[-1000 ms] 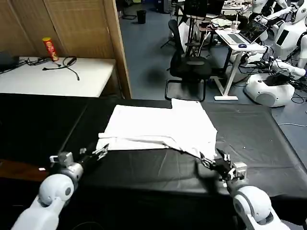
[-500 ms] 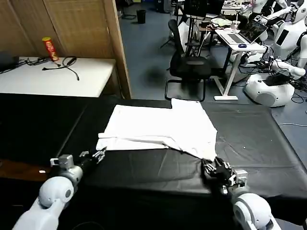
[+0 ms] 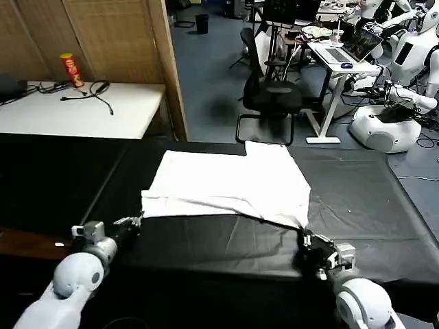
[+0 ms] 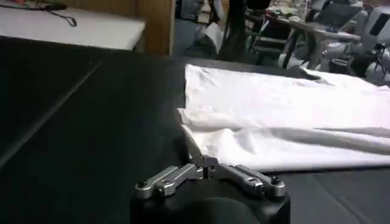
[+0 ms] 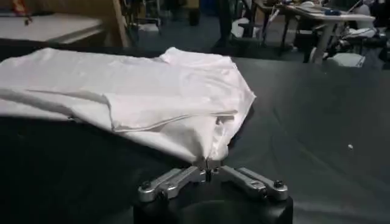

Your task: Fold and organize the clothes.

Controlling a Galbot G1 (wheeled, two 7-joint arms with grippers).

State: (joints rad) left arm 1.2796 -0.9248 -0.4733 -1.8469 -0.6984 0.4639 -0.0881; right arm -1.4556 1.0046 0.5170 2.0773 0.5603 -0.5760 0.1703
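Both arms low at near edge, reaching forward. Left gripper (image 3: 132,223) near left, fingers pinched together. Right gripper (image 3: 306,240) near right, fingers closed to a point. White rounded forearm housings at near corners.

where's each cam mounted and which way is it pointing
Head view: on the robot's head, looking forward and down at the T-shirt on the black table; both arms show, left end effector and right end effector.
Left wrist view: on the left wrist, facing the shirt's near edge past its own closed end effector.
Right wrist view: on the right wrist, facing the shirt's corner, pinched by its end effector.
All three views share the T-shirt.
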